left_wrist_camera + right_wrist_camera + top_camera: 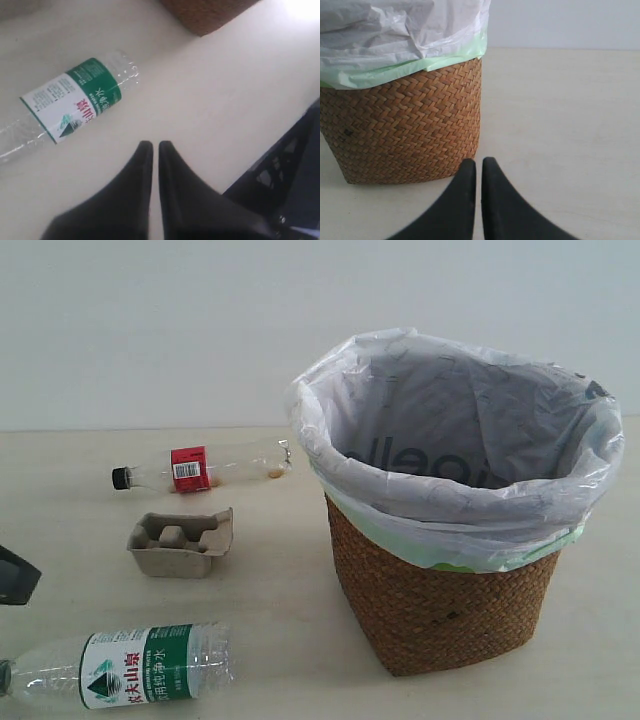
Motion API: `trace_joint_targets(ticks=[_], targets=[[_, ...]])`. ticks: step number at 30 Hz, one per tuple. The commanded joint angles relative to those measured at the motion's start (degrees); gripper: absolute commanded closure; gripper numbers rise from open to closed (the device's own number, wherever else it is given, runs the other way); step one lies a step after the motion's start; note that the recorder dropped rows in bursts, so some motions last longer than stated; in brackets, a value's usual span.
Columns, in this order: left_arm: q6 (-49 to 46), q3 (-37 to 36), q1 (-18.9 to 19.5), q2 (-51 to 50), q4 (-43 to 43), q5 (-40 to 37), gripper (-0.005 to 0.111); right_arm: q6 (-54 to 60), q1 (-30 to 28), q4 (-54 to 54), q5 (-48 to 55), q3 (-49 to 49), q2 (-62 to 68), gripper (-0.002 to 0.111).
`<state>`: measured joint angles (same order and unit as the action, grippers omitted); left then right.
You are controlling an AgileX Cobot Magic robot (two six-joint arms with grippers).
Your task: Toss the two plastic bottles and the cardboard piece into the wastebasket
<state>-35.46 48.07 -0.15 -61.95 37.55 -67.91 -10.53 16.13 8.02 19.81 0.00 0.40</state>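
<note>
Wicker wastebasket [440,615] with white plastic bag liner [455,510] stands upright on the pale worktop [275,595], right of centre in the exterior view. Nothing can be made out inside it from this angle.

All three items lie on the worktop left of the basket, apart from each other:
- Red-label bottle [200,469] on its side, farthest back, black cap pointing away from the basket, its base end near the liner's rim.
- Cardboard piece [181,541], a moulded pulp tray, cups up, between the two bottles.
- Green-label bottle [130,666] on its side, nearest the camera, cap end at the left edge of the view.

Left hand [155,145]: fingers closed together, only a thin slit, empty, above bare worktop near the green-label bottle, not touching it.

Right hand [479,161]: fingers likewise closed, empty, held well above the worktop, back from the basket.
</note>
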Motion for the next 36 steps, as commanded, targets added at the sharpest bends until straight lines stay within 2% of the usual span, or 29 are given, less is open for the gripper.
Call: trace_joint_targets(ticks=[1,3,5,8,9,10,17,23,28,30,35,36], targets=[[12.3,0.6,-0.5,-5.9,-1.5,5.2,0.092,0.4,-0.2,0.1,-0.6,0.0,-0.4,0.108],[18.6,0.5,-0.5,-8.2,-2.4,8.7,0.078,0.4,-0.2,0.1,-0.6,0.0,-0.4,0.108],[23.1,-0.1,-0.5,-10.8,-1.2,11.5,0.06,0.4,-0.2,0.1,-0.6,0.0,-0.4,0.108],[22.7,-0.6,-0.5,-15.1,-2.1,12.4,0.029,0.4,-0.2,0.1,-0.6,0.0,-0.4,0.108],[19.9,-0.6,-0.5,-16.7,-3.5,12.2,0.022,0.4,-0.2,0.1,-0.6,0.0,-0.4,0.108],[16.3,-0.6,-0.5,-18.0,-4.5,11.3,0.019,0.4,-0.2,0.1,-0.6,0.0,-0.4,0.108],[-11.0,-0.6,-0.5,-26.4,-4.7,5.9,0.034,0.4,-0.2,0.1,-0.6,0.0,-0.4,0.108],[-15.0,0.6,-0.5,-28.4,-17.5,6.7,0.033,0.4,-0.2,0.1,-0.6,0.0,-0.4,0.108],[-19.7,4.2,-1.5,-28.4,-19.7,9.9,0.033,0.4,-0.2,0.1,-0.6,0.0,-0.4,0.108],[-24.1,5.9,-4.3,-28.4,-23.7,12.5,0.033,0.4,-0.2,0.1,-0.6,0.0,-0.4,0.108],[-23.0,7.0,-12.0,-29.8,-34.1,15.5,0.033,0.4,-0.2,0.1,-0.6,0.0,-0.4,0.108],[-22.8,7.0,-14.7,-30.5,-36.2,15.2,0.033,0.4,-0.2,0.1,-0.6,0.0,-0.4,0.108]])
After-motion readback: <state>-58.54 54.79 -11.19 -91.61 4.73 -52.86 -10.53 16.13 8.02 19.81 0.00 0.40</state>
